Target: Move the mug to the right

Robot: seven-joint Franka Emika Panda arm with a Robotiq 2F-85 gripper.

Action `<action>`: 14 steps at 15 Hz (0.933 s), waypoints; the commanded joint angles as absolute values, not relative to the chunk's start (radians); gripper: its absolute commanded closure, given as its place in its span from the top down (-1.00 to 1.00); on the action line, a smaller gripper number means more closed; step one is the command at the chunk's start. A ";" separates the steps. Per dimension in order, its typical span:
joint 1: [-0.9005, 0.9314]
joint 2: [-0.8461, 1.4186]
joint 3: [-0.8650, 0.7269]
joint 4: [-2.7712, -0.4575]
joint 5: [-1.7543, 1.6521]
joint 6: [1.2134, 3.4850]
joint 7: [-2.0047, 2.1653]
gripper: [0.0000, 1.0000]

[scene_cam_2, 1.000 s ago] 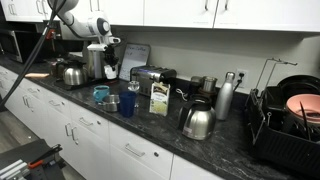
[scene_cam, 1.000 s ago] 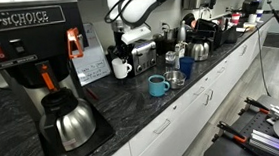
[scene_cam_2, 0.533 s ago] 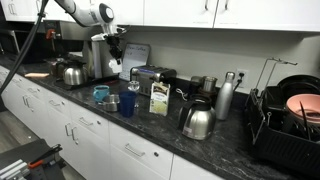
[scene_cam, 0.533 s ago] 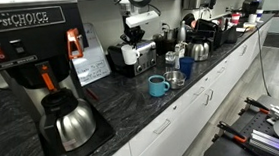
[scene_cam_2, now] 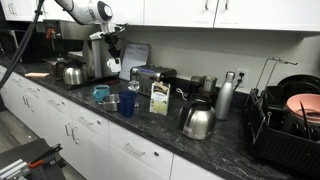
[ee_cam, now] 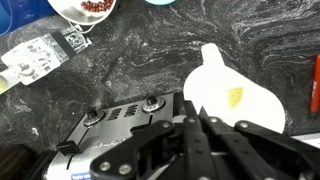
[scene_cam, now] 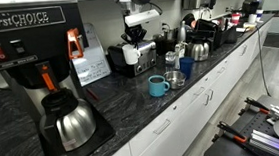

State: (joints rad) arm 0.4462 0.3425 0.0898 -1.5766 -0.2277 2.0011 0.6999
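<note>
The small white mug [scene_cam: 127, 56] hangs well above the dark counter beside the silver toaster [scene_cam: 143, 56]. It also shows in an exterior view [scene_cam_2: 112, 66]. My gripper [scene_cam: 133, 42] comes down on it from above and is shut on the mug. In the wrist view the mug [ee_cam: 236, 96] is a white round shape seen from above. The black fingers [ee_cam: 186, 130] are closed together at its near rim, and the gripper [ee_cam: 195, 120] covers that edge. The mug's handle shows as a tab sticking out.
A teal mug [scene_cam: 157, 85], a glass [scene_cam: 173, 79] and a dark blue cup [scene_cam: 186, 67] stand near the counter's front edge. A large coffee machine with a steel carafe [scene_cam: 69, 124] is nearby. Steel kettles [scene_cam_2: 197, 122], a carton [scene_cam_2: 158, 98] and a dish rack [scene_cam_2: 290, 120] stand further along.
The gripper has risen with the white mug, lifting it off the counter and a little toward the toaster. In the last half second nothing has visibly moved.
</note>
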 commanded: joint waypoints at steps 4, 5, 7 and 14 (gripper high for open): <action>0.408 0.338 0.099 -1.568 -0.217 1.985 0.746 -0.99; 0.398 0.333 0.093 -1.569 -0.214 1.973 0.766 -0.99; 0.371 0.315 0.076 -1.573 -0.218 1.940 0.810 -0.99; 0.273 0.248 0.028 -1.585 -0.230 1.815 1.007 -0.99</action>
State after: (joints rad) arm 0.2959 0.2748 0.0273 -1.5719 -0.2275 1.8560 0.9182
